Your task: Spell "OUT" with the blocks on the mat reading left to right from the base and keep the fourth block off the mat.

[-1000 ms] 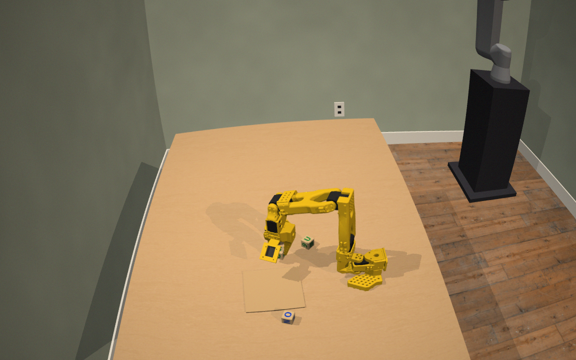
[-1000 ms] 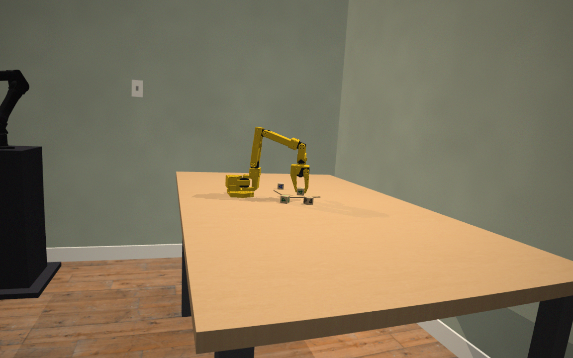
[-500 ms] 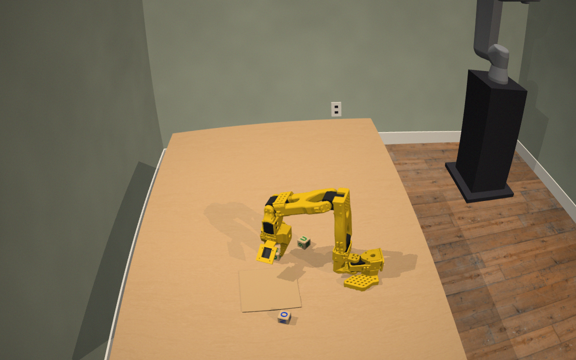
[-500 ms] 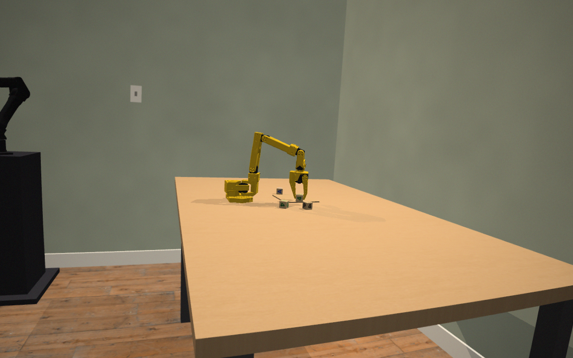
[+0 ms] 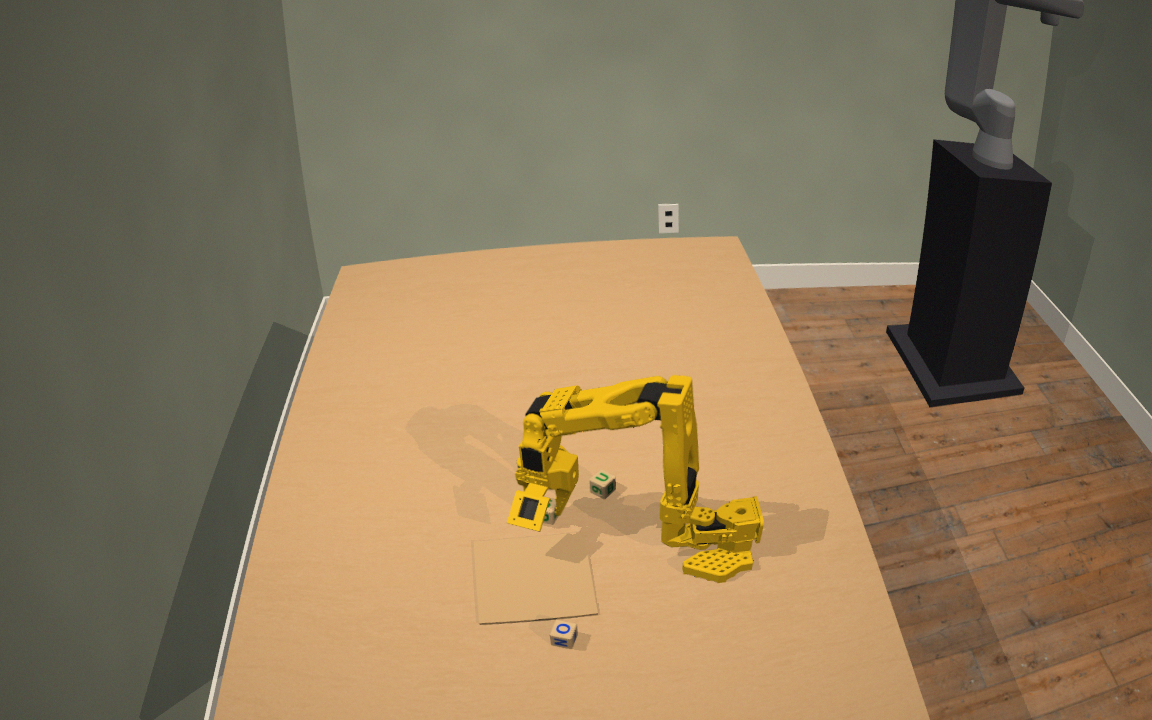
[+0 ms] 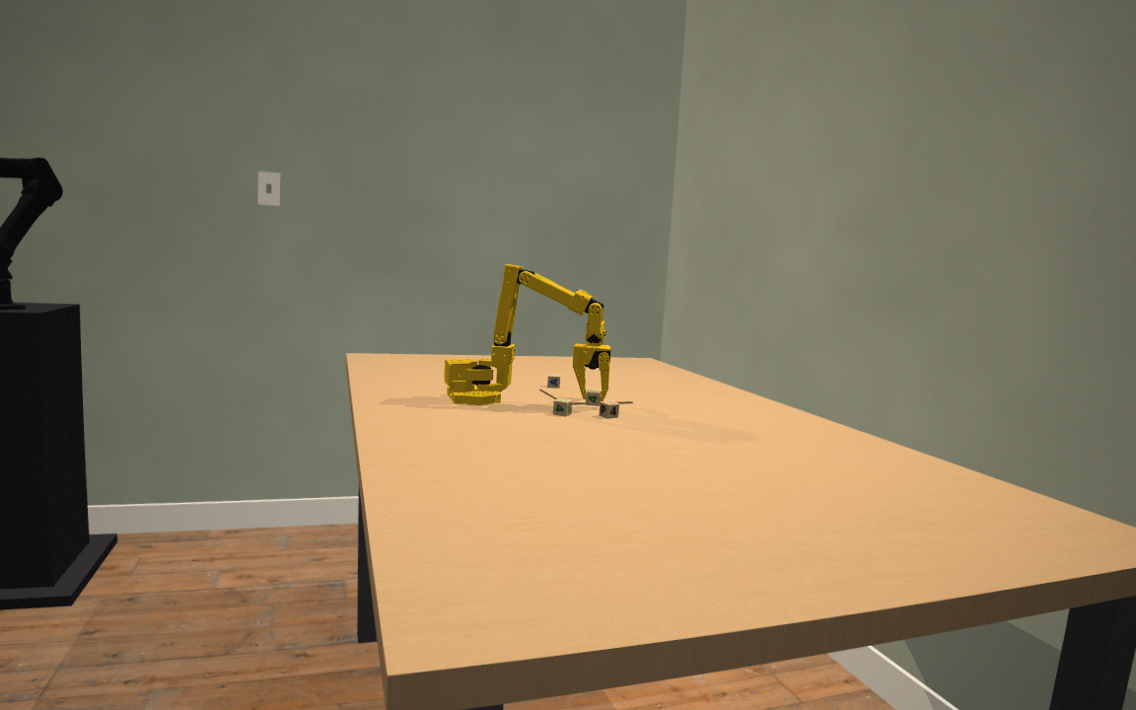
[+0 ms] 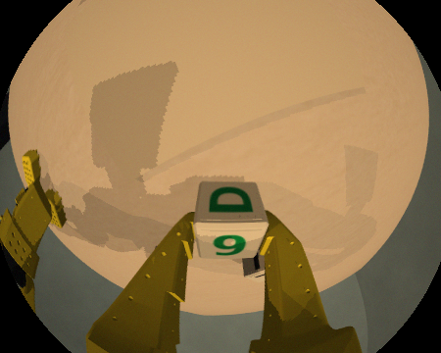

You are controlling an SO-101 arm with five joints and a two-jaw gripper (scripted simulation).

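Evidently, the pincer (image 5: 542,512) (image 6: 592,396) (image 7: 230,240) pinches a block (image 5: 549,512) (image 6: 593,397) (image 7: 231,221) showing a green D and 9.

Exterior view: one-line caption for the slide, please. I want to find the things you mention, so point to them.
Yellow arm (image 6: 506,309) on a wooden table (image 6: 686,530), its tool (image 6: 592,396) closed on a lettered block (image 6: 593,398), three more blocks nearby.

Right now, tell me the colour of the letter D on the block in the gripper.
Green; the wrist view shows it best.

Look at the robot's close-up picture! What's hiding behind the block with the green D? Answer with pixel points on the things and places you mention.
Part of another block (image 7: 250,268), with a black mark, peeks out behind the green D block (image 7: 231,223) (image 5: 550,514) (image 6: 593,398). The rest is covered, so I can't read it.
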